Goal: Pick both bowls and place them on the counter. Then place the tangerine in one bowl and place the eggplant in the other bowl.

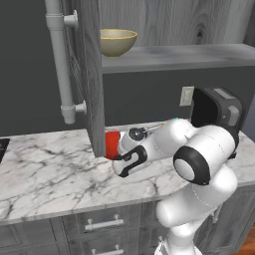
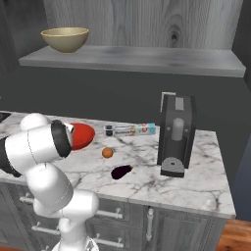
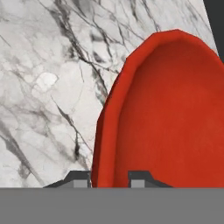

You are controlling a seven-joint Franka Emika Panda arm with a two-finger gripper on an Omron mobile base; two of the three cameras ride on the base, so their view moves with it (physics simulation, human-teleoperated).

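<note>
The claw (image 3: 109, 178) pinches the rim of the shallow glossy red bowl (image 3: 170, 113), holding it low over the white marble surface (image 3: 48, 83), arm folded and reaching left. The deep tan bowl (image 1: 117, 42) sits on the grey shelf (image 1: 179, 55)

Red bowl (image 3: 175, 113): glossy, shallow, tipped on edge above the counter (image 2: 147, 176), its rim between the two dark fingertips (image 3: 78, 178). Tan bowl (image 2: 64, 39): deep, yellowish rim, upright on the grey shelf above the counter, well apart from the red bowl. Tangerine (image 2: 107, 153): small orange ball resting on the white marble counter. Eggplant (image 2: 121, 171): dark purple-black, oval, glossy, lying on the counter near the tangerine, not touching it.
</note>
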